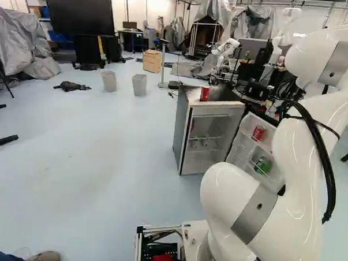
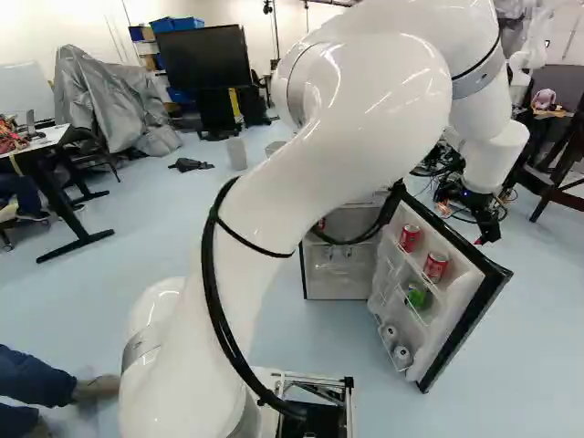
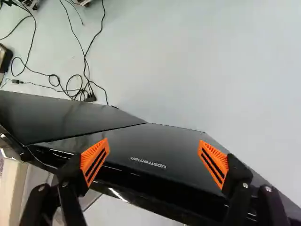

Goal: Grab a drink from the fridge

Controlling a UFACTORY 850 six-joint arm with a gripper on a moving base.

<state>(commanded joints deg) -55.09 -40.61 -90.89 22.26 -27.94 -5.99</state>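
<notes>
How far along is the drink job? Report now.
Done: the fridge door stands open, with cans showing on its shelves. In hand: nothing; the hand is open and empty, near the door. Left, it seems: reaching a can, gripping it and taking it out.

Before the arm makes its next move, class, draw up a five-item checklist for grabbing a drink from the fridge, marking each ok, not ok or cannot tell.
1. Door open: ok.
2. Drinks in sight: ok, red cans sit on the door's racks.
3. Hand open and empty: ok.
4. Hand lined up with a can: not ok, the door's black outside is in front of it.
5. Hand clear of the door: cannot tell.
</notes>
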